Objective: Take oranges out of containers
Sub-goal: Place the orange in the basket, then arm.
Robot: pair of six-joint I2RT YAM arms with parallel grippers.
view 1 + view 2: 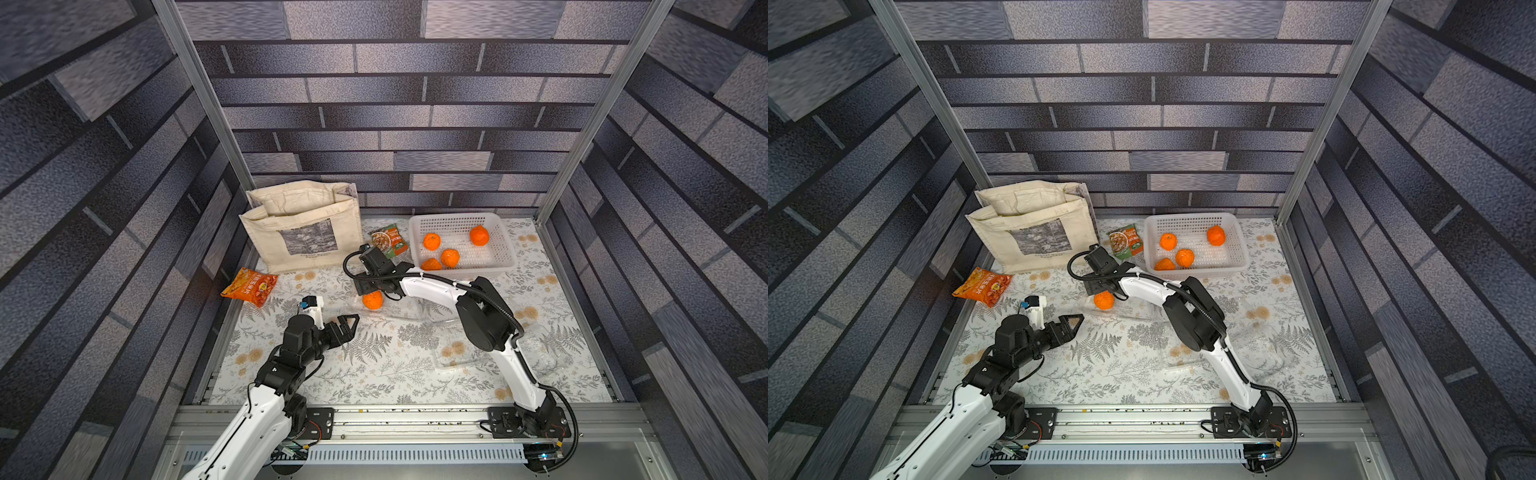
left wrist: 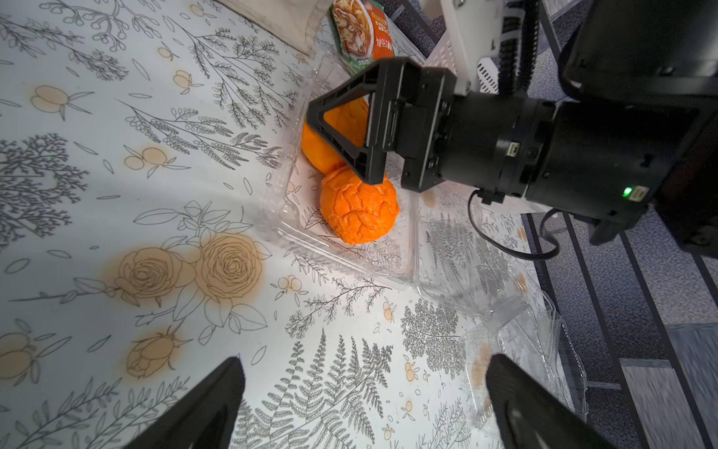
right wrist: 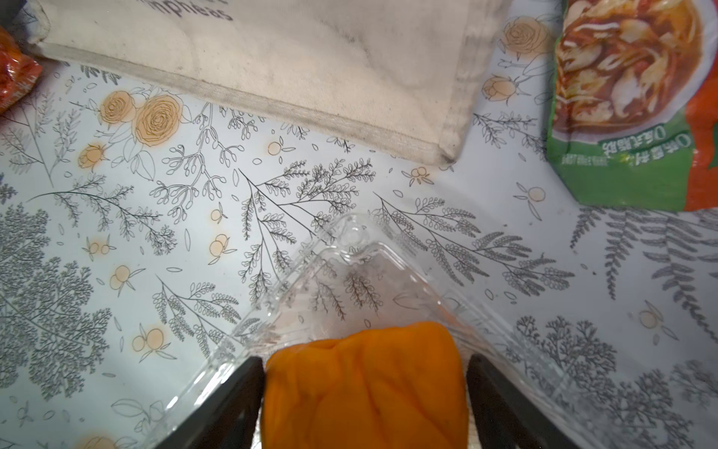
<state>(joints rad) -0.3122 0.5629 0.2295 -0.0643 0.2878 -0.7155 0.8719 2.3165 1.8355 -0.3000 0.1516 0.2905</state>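
Plainly the right tool (image 3: 363, 361) is the one placed for this. It hangs over the open container (image 2: 334, 252) on the bench (image 1: 374, 374), its jaws standing either side of one orange (image 2: 316, 145), which fills the gap between them. Whether they press on the fruit or only flank it I cannot tell. A second orange (image 2: 359, 210) lies just beside the first in the same container, on the side toward the left tool (image 2: 365, 361), which hovers well apart, spread wide and empty. Likely the lift must go straight up, clear of the thin wall, then toward the basket (image 1: 505, 245) beyond
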